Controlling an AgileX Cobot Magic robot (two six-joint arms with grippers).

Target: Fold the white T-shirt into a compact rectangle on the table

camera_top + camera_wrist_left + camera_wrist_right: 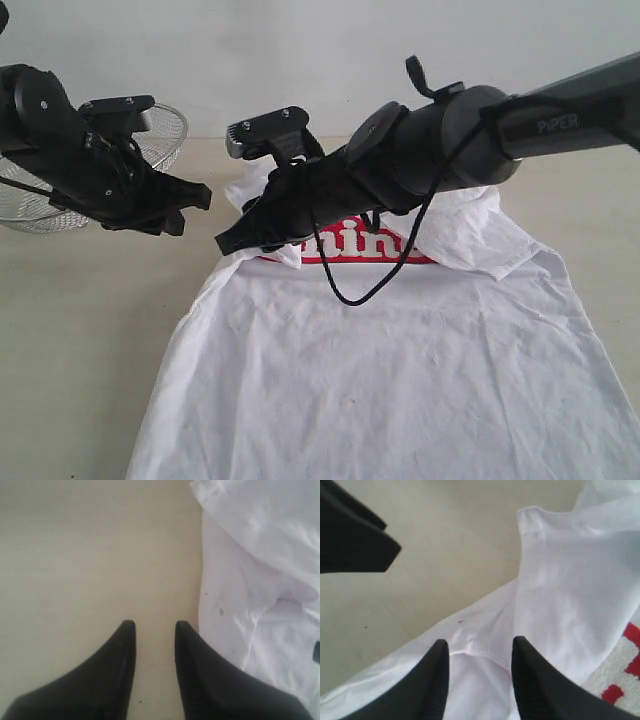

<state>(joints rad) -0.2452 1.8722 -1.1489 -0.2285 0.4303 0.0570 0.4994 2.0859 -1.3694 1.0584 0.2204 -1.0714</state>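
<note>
Hidden behind the right arm (450, 140): the neck of the shirt (400, 370) and most of its red lettering (375, 245), with only a few letters legible. Cut off by the frame at 6 o'clock and 4 o'clock: the hem and one side. Spread on the worktop (90, 330), chest toward 12 o'clock, with crumpled cloth bunched at 2 o'clock. Soft white cotton, creased all over. Matte pale beige worktop, faintly speckled. At 10 o'clock, a round wire-mesh basket (165, 130), half masked by the left arm (60, 140) and clipped by the frame edge.

Open, the left claw (155, 625): tapered black fingers (115, 675) parted over bare worktop, nothing between them, shirt edge just beside. Open too, the right claw (479, 645): parted above a fold of cloth near a seam, gripping nothing. Hard to tell whether its tips touch the fabric. From the right arm, a thin black cable (350, 295) looping down over the chest.
</note>
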